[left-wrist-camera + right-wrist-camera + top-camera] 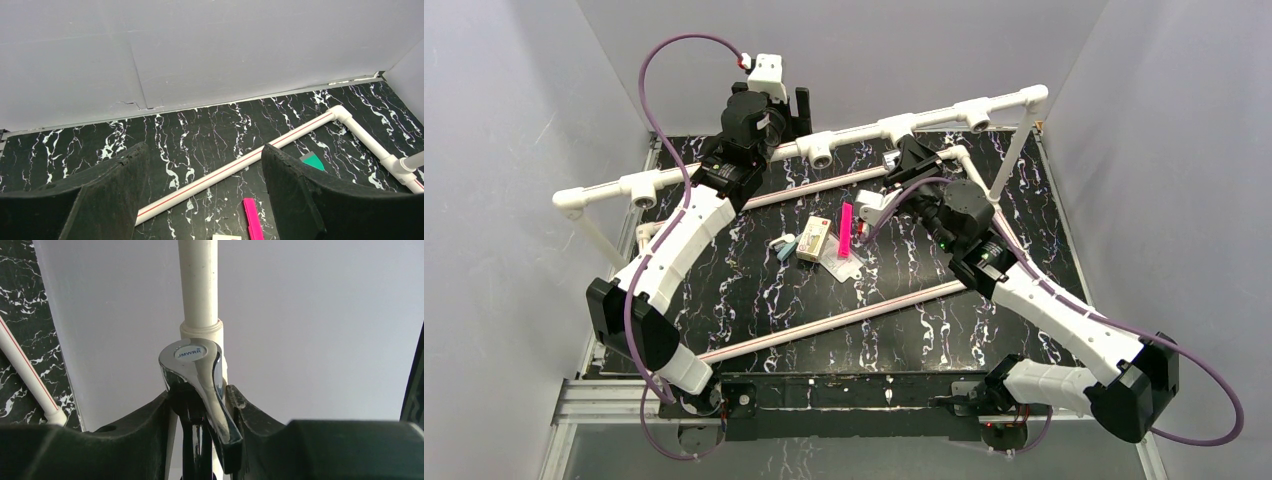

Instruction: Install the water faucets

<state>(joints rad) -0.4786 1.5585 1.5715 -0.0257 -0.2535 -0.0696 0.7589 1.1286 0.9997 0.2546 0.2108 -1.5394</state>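
Observation:
A chrome water faucet [192, 365] with a lever handle and a blue-lettered cap fills the right wrist view, set against a white pipe socket [201, 332]. My right gripper [200, 395] is shut on it, one black finger pressing each side. From above, that gripper [909, 160] sits just below the raised white pipe rail [864, 132], and the faucet's chrome shows at the left of its fingers. My left gripper [799, 108] is at the back, behind the rail. It stands open [205, 200] with nothing between its fingers, only the table below.
The rail carries open tee sockets [822, 152] [644, 190] [979, 113]. On the marbled black table lie a pink piece [845, 230], a small box [814, 238], a clear bag [842, 262], a green piece [314, 161] and striped white pipes [844, 320] [235, 167]. Grey walls stand close around.

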